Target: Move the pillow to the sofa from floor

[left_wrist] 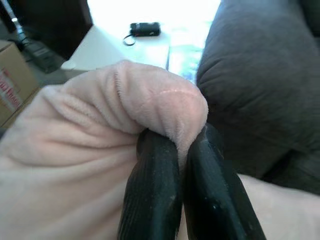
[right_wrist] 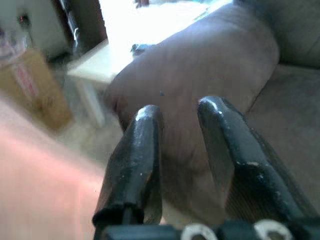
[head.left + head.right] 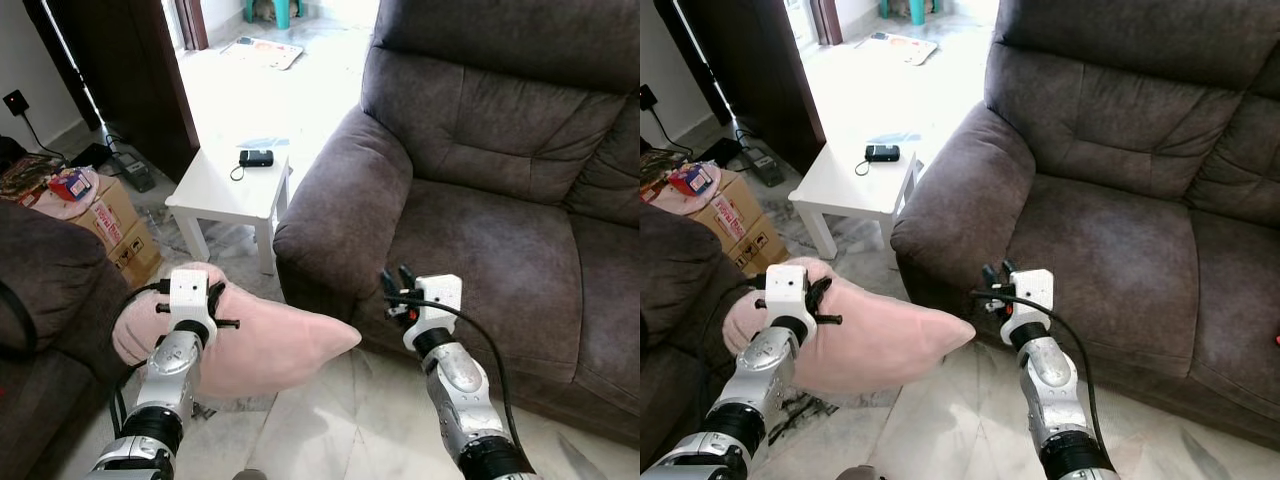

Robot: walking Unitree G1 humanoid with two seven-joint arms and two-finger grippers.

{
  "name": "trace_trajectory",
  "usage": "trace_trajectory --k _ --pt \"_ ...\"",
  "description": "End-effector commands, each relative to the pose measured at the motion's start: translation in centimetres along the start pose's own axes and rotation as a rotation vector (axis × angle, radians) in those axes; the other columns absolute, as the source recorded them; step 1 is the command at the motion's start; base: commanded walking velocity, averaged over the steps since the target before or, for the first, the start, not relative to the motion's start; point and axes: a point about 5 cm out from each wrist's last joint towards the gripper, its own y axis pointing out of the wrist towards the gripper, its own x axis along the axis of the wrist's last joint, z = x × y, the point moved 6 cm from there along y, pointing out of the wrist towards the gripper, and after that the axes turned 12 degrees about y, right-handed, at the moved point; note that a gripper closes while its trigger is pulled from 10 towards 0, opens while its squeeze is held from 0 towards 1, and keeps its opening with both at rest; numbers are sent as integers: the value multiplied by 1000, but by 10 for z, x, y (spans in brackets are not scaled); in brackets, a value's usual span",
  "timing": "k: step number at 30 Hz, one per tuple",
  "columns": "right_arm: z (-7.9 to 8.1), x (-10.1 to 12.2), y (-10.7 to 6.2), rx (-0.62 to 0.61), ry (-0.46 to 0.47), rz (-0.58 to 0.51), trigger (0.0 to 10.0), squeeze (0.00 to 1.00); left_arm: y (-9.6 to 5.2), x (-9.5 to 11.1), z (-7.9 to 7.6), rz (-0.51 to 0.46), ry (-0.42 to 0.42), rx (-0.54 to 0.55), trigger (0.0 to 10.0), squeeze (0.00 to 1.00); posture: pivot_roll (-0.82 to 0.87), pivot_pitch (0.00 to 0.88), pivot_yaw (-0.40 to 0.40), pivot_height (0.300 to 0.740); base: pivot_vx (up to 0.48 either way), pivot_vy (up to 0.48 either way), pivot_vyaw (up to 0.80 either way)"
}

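Pink pillow is off the tiles and hanging low, just in front of the sofa's left armrest, its pointed free corner aimed toward the sofa's front edge. My left gripper has it by a bunched corner: in the left wrist view both black fingers are pressed together with a fold of the plush fabric squeezed between them. That is a pinch on cloth only, so I judge the hold adequate for a light cushion but liable to slip if swung hard. Right gripper hovers close to the sofa's front edge, just beside the pillow's free corner and not touching it; its jaws stand spread with nothing between them, the armrest visible through the gap. Step in hand, as I read it: the carry, pillow lifted but not yet over the seat. The next move calls for the right gripper to take hold of the pillow's free corner. Farther out from the sofa, beyond the armrest, a small white side table carries a black device, and a cardboard box sits to the left of that.
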Motion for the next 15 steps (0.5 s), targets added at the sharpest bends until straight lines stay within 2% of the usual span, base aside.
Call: trace_trajectory --k 1,4,9,10,11,12,15 --pt "2 -19 -3 50 -76 108 10000 0 4 28 -1 -102 5 -22 10000 0 58 47 -19 740 0 0 0" --pt "3 -32 -10 131 -135 188 10000 0 3 34 -4 -121 9 -61 10000 0 58 47 -19 740 0 0 0" --pt "-7 -49 -19 145 -195 285 10000 0 4 40 -6 -130 5 -86 10000 0 55 43 -20 740 0 0 0" --pt "-8 -51 -20 147 -192 293 10000 839 4 41 -7 -131 5 -89 10000 0 55 43 -20 740 0 0 0" --pt "-8 -53 -21 147 -189 299 10000 839 4 41 -7 -132 5 -92 10000 0 55 43 -20 740 0 0 0" --pt "-8 -54 -22 148 -186 302 10000 1000 4 42 -8 -133 4 -95 10000 0 56 44 -17 740 0 0 0" --pt "-5 -61 -25 178 -208 328 10000 1000 4 46 -11 -138 4 -118 10000 0 56 43 -17 740 0 0 0"
